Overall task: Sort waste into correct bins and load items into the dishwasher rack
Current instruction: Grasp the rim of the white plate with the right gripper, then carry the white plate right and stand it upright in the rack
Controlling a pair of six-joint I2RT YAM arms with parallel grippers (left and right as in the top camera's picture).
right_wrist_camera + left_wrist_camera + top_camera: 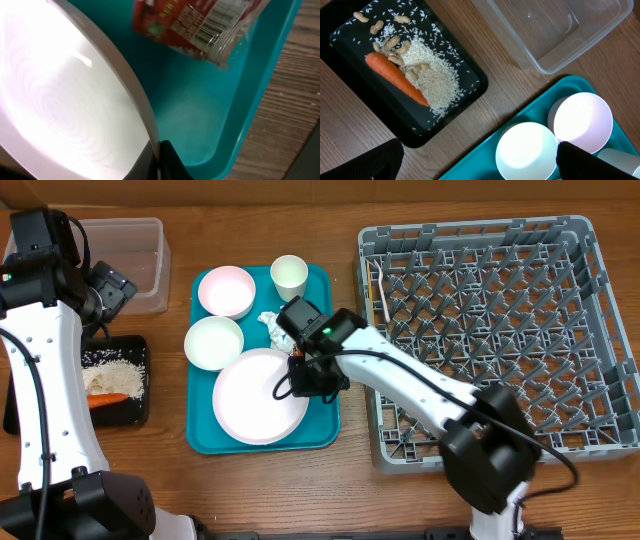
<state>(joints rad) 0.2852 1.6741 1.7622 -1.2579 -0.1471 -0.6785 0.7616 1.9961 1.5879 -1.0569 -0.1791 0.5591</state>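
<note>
Reaching across the teal tray (325, 430), the right pincer (312, 372) sits low and edge-on at the right-hand rim of the plate (258, 395). I judge this suits either lifting the plate by its lip toward the rack (500, 310) or getting at the red wrapper (195, 25), which lies just beside the plate against the tray wall. In the right wrist view the two dark tips appear close together right at the rim. The bottom edge crops them, so I cannot tell whether they pinch the plate or anything at all.

The left pincer (477, 152) hangs wide open and empty above the desk by the black tray (407, 115) and the clear tub, probably parked out of the way. Carrot (395, 75), nuts (392, 45) and rice (437, 82) lie in the black tray, grouped as food waste. Nothing shows in the clear tub (555, 45) beside it.

The tissue (270, 328) lies on the teal tray between the cup (289, 276) and the plate, and the two bowls (214, 342) sit on the tray's left side. None of these dishes is in the rack, where only a thin utensil (380, 290) rests near the left wall.

From overhead, the right arm hides the wrapper and the plate's right edge. Up close, the wrapper's print is blurred and cut off at the top.
</note>
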